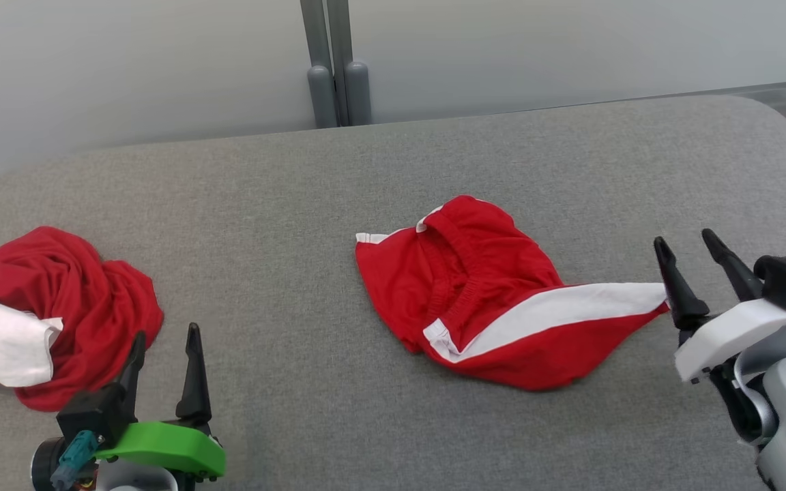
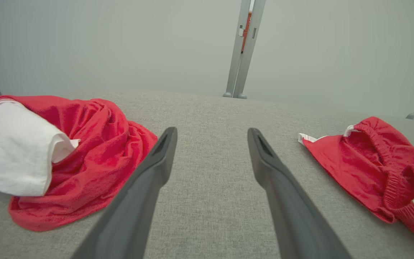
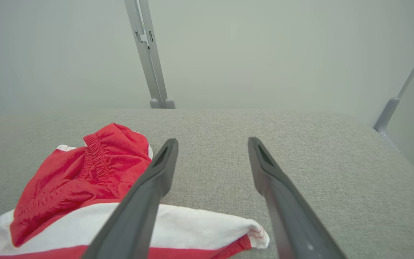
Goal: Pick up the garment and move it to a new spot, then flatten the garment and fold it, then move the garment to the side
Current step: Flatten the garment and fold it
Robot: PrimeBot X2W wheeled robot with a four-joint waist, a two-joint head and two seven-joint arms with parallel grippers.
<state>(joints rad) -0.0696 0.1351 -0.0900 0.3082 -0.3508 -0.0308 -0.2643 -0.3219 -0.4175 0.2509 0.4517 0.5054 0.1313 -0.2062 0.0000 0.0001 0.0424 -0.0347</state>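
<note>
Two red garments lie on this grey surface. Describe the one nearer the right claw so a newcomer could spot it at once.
On the grey padded table, near its middle and left of the open right claw, lie the red shorts. Unlike the crumpled red and white heap at the table's left end, they are spread out, with a gathered waistband and a broad white stripe.

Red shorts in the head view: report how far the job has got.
Not yet folded: the red shorts lie in the middle of the table, in neither tool. In hand: nothing; the right tool stands open beside the white-striped leg end, the left tool open over bare table. Left: flattening, since they lie rumpled, then folding and moving aside.
</note>
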